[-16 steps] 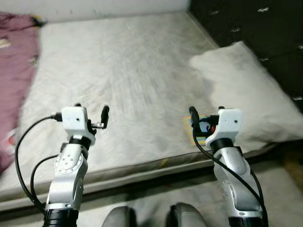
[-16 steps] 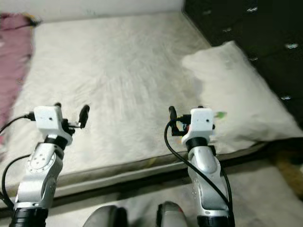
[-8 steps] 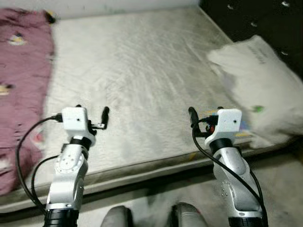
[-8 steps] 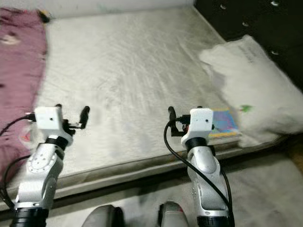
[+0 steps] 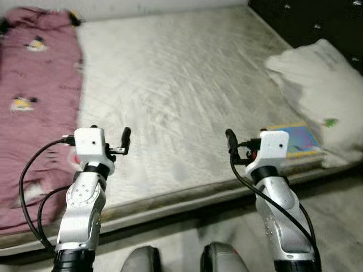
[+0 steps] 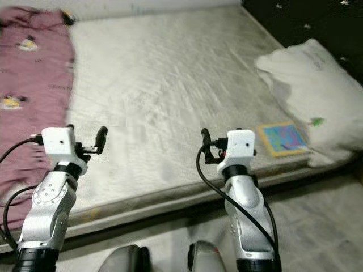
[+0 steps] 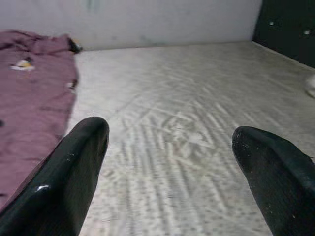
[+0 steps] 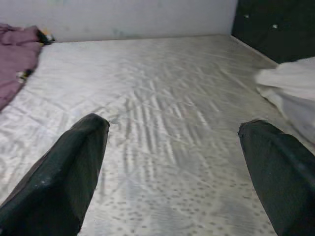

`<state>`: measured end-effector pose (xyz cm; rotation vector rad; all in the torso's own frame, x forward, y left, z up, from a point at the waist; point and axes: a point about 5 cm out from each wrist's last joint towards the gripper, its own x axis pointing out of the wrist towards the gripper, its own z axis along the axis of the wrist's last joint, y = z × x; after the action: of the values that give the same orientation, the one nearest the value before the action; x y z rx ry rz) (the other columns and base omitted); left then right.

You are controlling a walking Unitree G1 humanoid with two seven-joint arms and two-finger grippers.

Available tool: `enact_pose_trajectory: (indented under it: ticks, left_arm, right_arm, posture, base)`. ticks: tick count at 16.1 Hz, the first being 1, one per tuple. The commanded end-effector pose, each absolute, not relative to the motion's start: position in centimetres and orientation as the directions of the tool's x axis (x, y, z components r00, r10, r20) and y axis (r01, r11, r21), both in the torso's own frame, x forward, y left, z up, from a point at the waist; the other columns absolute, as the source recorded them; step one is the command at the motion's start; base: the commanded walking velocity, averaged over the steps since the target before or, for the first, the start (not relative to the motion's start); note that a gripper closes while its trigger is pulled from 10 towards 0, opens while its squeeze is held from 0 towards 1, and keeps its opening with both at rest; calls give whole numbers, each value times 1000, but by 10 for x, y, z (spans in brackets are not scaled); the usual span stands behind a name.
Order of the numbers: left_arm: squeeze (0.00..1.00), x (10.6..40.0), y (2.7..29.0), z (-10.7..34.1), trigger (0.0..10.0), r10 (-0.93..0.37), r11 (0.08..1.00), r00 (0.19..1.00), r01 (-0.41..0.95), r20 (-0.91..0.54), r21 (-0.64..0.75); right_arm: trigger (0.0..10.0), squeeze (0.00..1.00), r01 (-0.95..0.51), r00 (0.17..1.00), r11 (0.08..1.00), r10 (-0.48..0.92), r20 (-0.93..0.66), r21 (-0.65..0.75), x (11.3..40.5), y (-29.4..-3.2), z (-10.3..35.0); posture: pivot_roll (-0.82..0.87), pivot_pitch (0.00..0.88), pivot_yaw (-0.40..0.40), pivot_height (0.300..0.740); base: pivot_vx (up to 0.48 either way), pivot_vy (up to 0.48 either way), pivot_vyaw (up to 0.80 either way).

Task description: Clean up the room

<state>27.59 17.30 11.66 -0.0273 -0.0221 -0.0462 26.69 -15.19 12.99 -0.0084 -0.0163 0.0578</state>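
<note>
Lying flat near the mattress's [image 6: 170, 85] front right corner, a small colourful book [image 6: 283, 137] with a yellow border and blue cover sits just beside the white pillow [image 6: 309, 96], whose lower edge it nearly touches. The pillow, marked with a small green spot, rests along the right side of the mattress against a dark tufted headboard [image 6: 306, 22]. Across the pale, wrinkled mattress, a purple blanket [image 5: 31, 102] with small cartoon prints covers the left side and reaches the front edge. Both arms are raised over the near edge of the mattress, well apart from each other. The left gripper [image 7: 170, 162] has its two black fingers spread wide with nothing between them, pointing across the sheet with the blanket to one side. The right gripper [image 8: 174, 162] is likewise spread wide and holds nothing, the pillow's edge showing beyond one finger; the book lies just to its right. Grey floor [image 6: 317, 215] runs along the bed's front.
</note>
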Motion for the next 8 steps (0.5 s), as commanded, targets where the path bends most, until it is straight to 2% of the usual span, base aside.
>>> enact_pose_trajectory:
  ticks: [1, 4, 8]
  left_arm:
    - [0, 276, 167, 115, 10000, -55, 998, 998, 55, 14, -34]
    - [0, 276, 167, 115, 10000, -55, 998, 998, 56, 12, -35]
    - [0, 277, 166, 116, 10000, -56, 998, 998, 56, 12, -37]
  right_arm:
    - [10000, 0, -34, 999, 999, 34, 7, -20, 265, -159, 129]
    - [10000, 0, -34, 999, 999, 34, 5, -21, 265, -159, 129]
    - [10000, 0, -34, 999, 999, 34, 1, -20, 265, -159, 129]
  posture:
    - [-61, 139, 27, 740]
    - [-61, 139, 27, 740]
    - [-65, 141, 26, 740]
  base:
    - [0, 476, 594]
    - [0, 476, 719]
    - [0, 476, 0]
